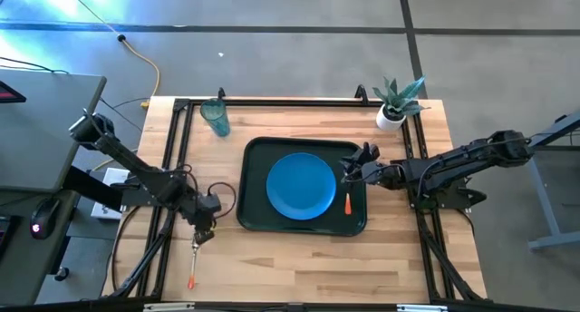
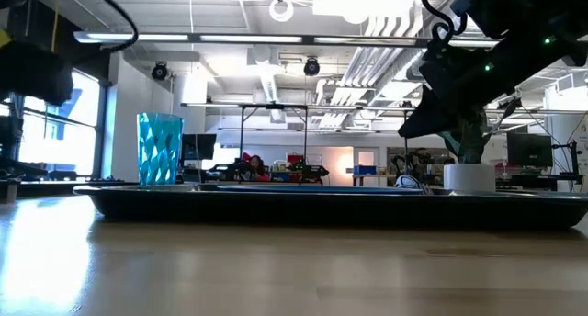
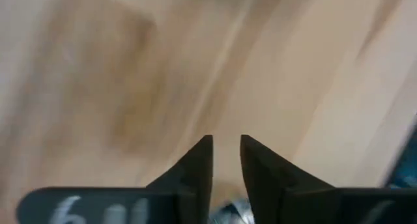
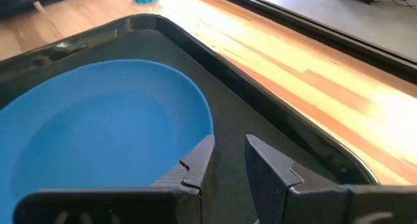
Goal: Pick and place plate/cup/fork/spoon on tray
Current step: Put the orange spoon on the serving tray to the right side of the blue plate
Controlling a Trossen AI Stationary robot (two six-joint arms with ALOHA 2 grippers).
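Observation:
The blue plate (image 1: 301, 186) lies flat in the dark green tray (image 1: 254, 158) at mid-table. An orange-handled utensil (image 1: 348, 203) lies in the tray, right of the plate. A second orange-handled utensil (image 1: 192, 265) is at the table's near left; I cannot tell which is the fork and which the spoon. My left gripper (image 1: 201, 232) is over its metal end, fingers nearly together (image 3: 226, 139). My right gripper (image 1: 349, 173) hovers over the tray's right part, narrowly open and empty (image 4: 229, 140). The teal cup (image 1: 216, 117) stands on the table at the far left. My left gripper comes from above onto the utensil's silver metal end (image 3: 228, 212), which shows between the two fingers, far back. The orange handle (image 1: 192, 268) trails from the gripper toward the table's near edge. I cannot tell whether it is lifted clear.
A white pot with a spiky green plant (image 1: 394, 105) stands at the table's far right corner. A black rail frame (image 1: 272, 101) runs along the table's edges. Bare wood (image 1: 299, 267) lies between the tray and the near edge.

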